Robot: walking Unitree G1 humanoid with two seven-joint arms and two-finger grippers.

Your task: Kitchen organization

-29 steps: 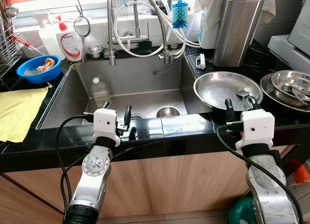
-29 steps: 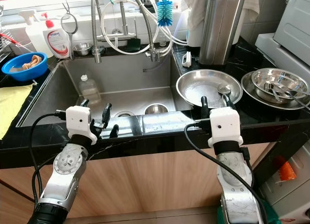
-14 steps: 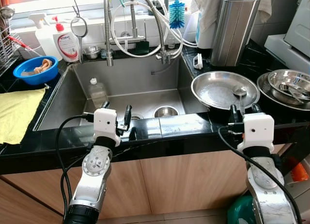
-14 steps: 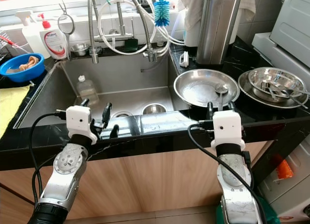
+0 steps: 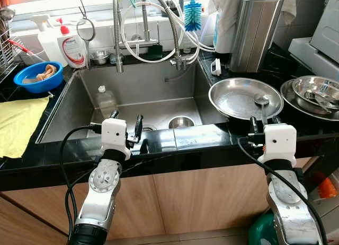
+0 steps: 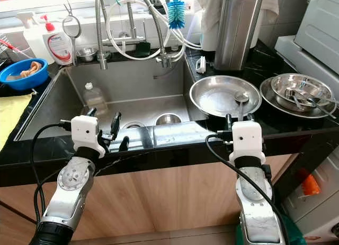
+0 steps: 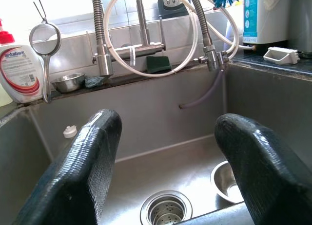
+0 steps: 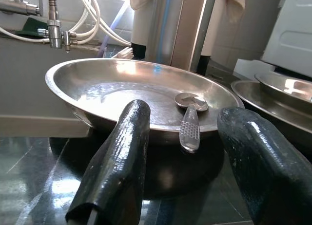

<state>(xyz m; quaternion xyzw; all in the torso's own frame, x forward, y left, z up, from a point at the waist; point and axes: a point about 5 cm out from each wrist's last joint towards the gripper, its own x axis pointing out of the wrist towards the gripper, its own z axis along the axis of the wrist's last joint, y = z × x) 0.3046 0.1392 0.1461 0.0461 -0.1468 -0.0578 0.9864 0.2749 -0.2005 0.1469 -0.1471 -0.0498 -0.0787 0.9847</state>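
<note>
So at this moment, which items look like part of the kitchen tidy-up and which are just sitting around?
Likely in play:
- right gripper, open, lined up on the spoon
- steel plate holding that spoon
- left gripper, open, at the sink's front edge
- small steel bowl in the sink

Lying about:
- plastic bottle
- blue bowl
- yellow cloth
- soap bottle
- blue brush

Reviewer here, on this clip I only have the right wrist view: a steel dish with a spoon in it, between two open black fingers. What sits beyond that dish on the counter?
Observer: To the robot's right of the steel dish sits a second steel plate holding a bowl with utensils.
Operator: And the other arm?
Observer: The left end effector is open at the counter's front edge, facing the sink.
Operator: Anything in the sink?
Observer: A clear plastic bottle stands in it, and a small steel bowl sits near the drain.
</note>
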